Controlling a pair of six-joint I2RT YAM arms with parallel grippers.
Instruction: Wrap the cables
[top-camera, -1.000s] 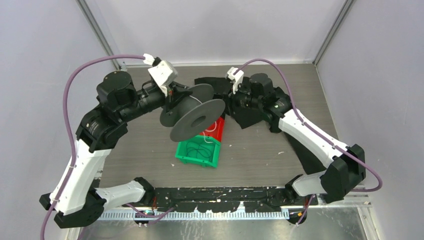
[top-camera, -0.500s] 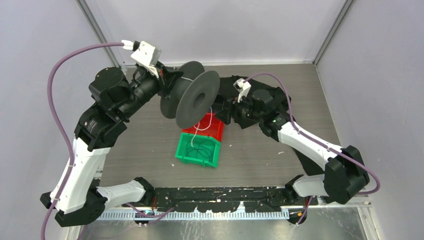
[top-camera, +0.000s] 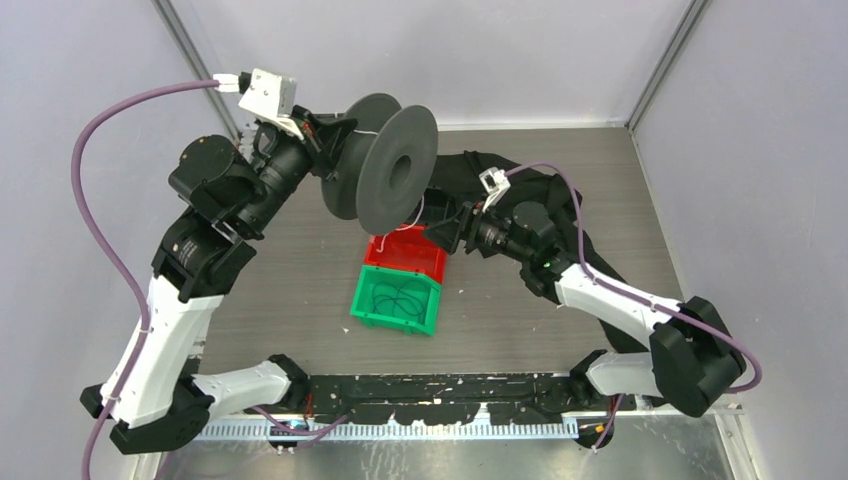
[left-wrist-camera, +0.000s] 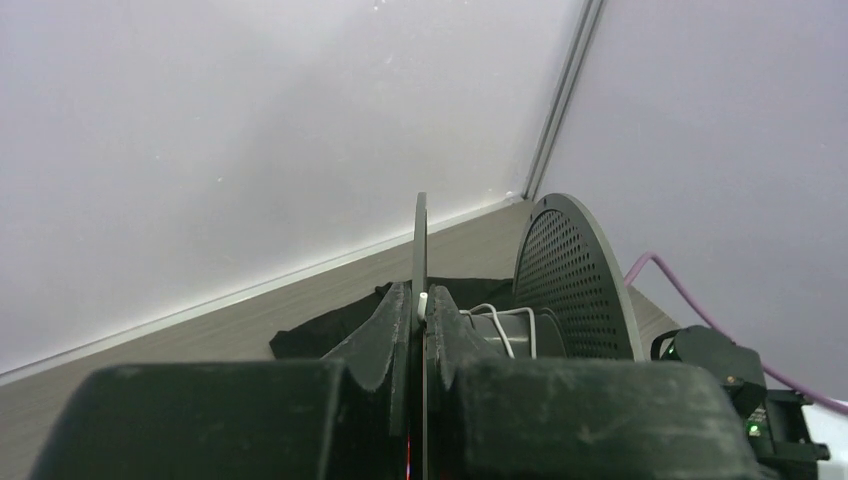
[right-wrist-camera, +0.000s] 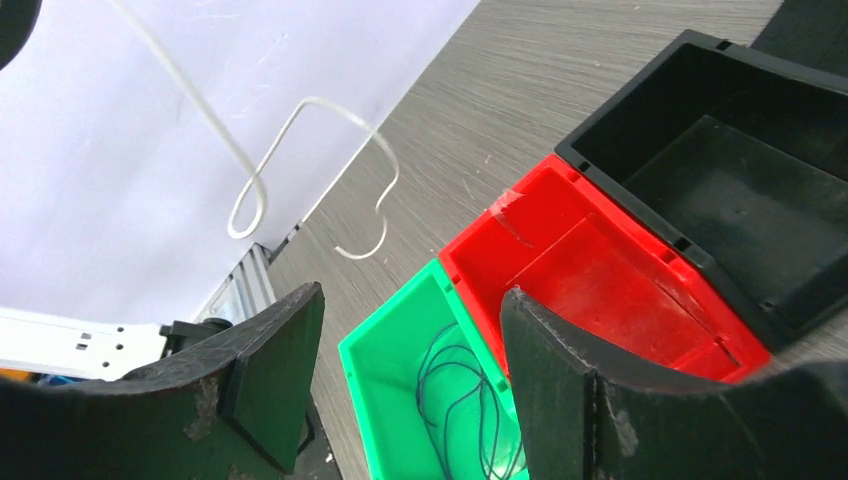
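My left gripper is shut on one flange of a dark grey spool and holds it high above the bins. In the left wrist view the fingers pinch the thin flange, and the white cable makes a few turns round the hub. The cable's loose end hangs curled below the spool, above the red bin. My right gripper is open and empty, just right of the hanging end. In the right wrist view the cable curls in the air beyond the open jaws.
A green bin holding thin dark cable loops sits in front of the red bin. A black bin stands behind the red one. Black cloth lies at the back right.
My left arm has raised and turned the spool up and toward the back. The cable's end has moved from over the green bin to over the red bin. My right gripper has moved nearer and lower, toward the bins.
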